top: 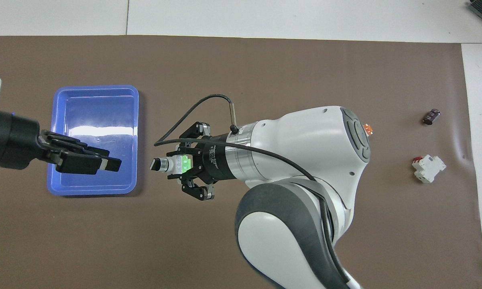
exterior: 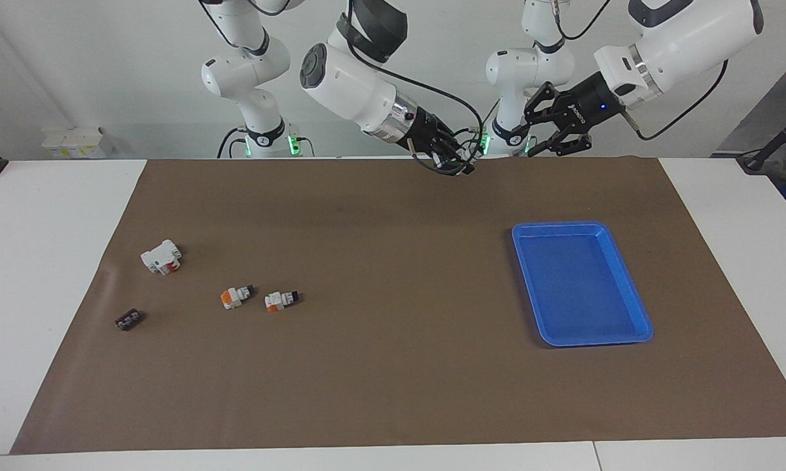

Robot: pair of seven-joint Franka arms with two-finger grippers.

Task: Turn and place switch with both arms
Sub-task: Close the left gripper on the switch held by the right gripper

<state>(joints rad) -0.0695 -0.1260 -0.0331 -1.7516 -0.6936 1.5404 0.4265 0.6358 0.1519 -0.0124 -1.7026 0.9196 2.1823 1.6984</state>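
Open air between left end effector [top: 111, 164] and switch [top: 169, 164]; tray [exterior: 636, 307] lies flat below, worktop [exterior: 393, 366] bare around it.

Glossy white jointed arms [exterior: 350, 82] — silver wrists, grey joint bands, black cables, black jaws.
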